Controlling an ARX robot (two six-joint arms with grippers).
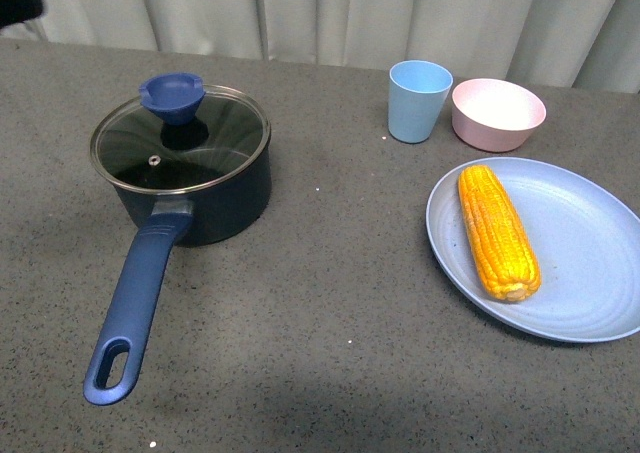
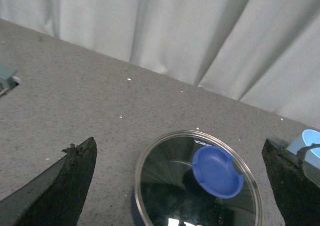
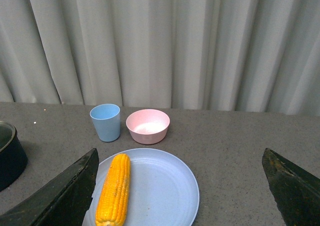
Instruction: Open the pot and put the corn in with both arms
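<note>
Resting lidded on the grey tabletop (image 1: 330, 353), the pot (image 1: 230, 203) is seen left of the corn (image 1: 497, 233).
The corn is laid on a blue plate (image 1: 590, 263); the left claw (image 2: 177, 143) and right claw (image 3: 180, 151) are held spread.

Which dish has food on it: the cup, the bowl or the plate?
The blue plate: the corn lies on it. The pink bowl and blue cup behind it show no food.

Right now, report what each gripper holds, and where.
Nothing is held. Left gripper open, facing the round glass lid; right gripper open, facing the yellow corn cob.
</note>
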